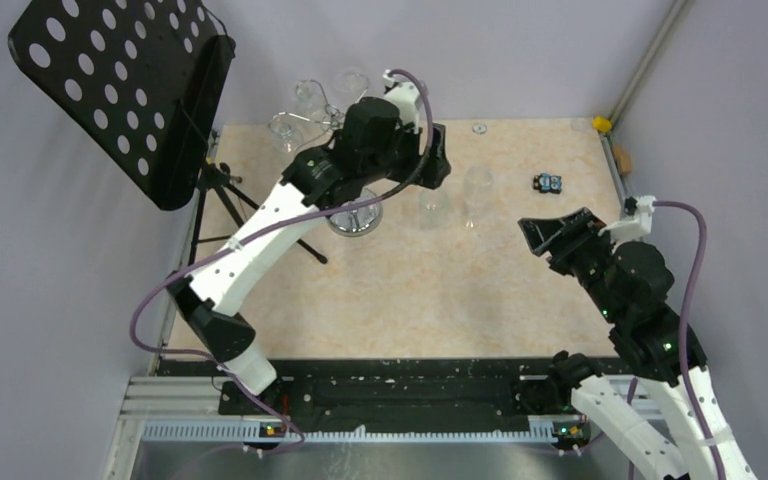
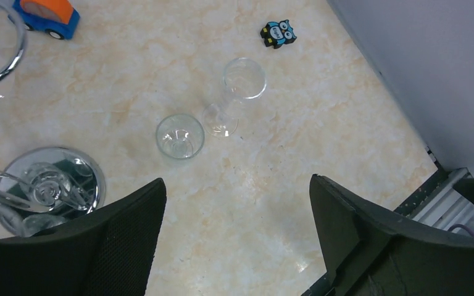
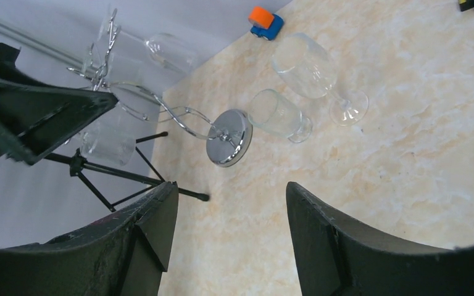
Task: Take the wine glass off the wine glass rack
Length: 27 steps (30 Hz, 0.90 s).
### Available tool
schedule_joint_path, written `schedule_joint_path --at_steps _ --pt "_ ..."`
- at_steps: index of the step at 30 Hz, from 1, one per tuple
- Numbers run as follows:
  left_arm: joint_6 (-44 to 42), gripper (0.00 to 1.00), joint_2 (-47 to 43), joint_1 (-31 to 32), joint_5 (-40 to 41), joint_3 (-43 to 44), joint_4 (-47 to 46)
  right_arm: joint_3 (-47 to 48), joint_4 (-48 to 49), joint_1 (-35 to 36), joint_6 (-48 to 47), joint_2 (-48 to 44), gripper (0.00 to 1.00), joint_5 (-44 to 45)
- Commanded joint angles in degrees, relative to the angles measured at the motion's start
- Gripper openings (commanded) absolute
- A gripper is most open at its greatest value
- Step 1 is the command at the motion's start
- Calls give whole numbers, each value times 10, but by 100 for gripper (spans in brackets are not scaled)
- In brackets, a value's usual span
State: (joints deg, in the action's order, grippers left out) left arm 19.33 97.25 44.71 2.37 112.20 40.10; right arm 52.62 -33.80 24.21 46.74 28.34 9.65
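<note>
Here, wine glass stands beyond left claw.

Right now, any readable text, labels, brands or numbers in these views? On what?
No text, number or brand can be read in any view.
Owl figure: printed face only, no letters.
Toy car: orange and blue, no marking that can be read.
Music stand: plain black with holes, no print.
Wine glass rack: bare chrome, no label.
</note>
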Motion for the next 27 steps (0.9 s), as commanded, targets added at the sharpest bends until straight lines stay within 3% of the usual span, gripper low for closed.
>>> schedule_joint_path --at_steps 1,6,13,21,27 --pt "-18 89 -90 4 35 -49 -25 -14 64 1 14 20 66 -38" --pt "-28 96 -183 -8 129 -113 -30 -29 127 1 49 52 66 -100" --pt "11 94 -225 -118 74 -136 -7 -32 215 1 88 117 65 -154" --pt "36 69 -256 -173 127 -171 15 -40 232 1 88 134 62 -160" --pt "71 67 -308 -191 182 -242 -30 -40 227 1 85 136 60 -162"
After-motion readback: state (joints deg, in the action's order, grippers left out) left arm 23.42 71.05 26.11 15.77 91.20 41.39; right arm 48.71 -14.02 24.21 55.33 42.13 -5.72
